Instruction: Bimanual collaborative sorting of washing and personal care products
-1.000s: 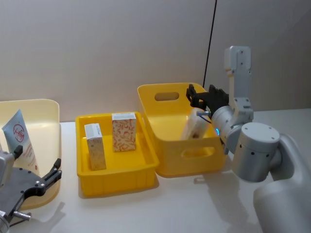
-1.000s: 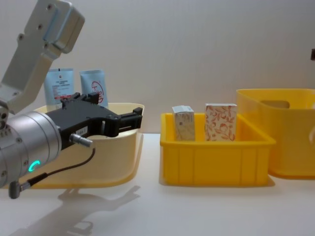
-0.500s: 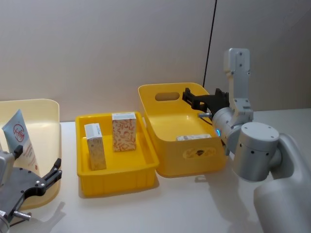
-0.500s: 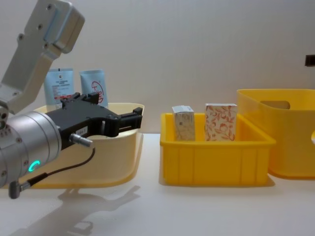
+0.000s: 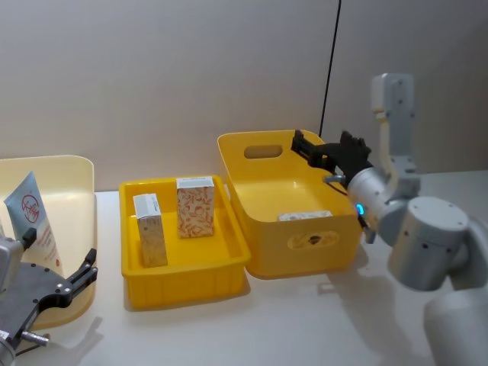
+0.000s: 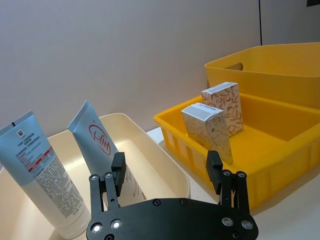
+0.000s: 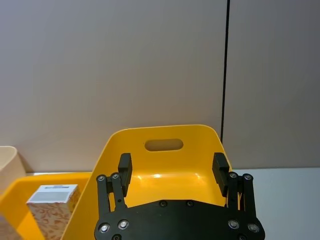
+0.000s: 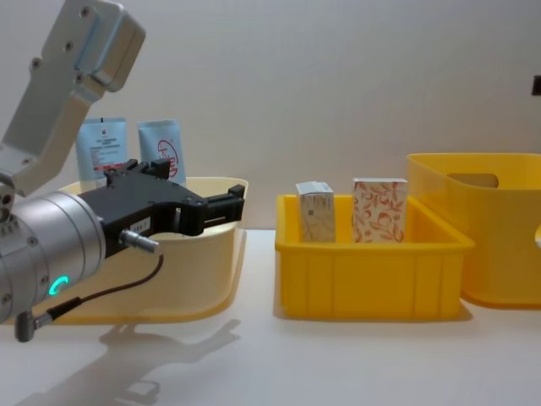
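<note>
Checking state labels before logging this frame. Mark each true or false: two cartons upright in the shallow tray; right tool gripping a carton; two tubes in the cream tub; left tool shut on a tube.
1. Two cartons stand upright in the shallow yellow tray. True.
2. The right tool grips a carton. False: it is open and empty over the deep yellow crate. A flat carton lies inside that crate.
3. Two tubes stand in the cream tub. True.
4. The left tool is shut on a tube. False: it is open and empty, near the cream tub, touching neither tube.
</note>
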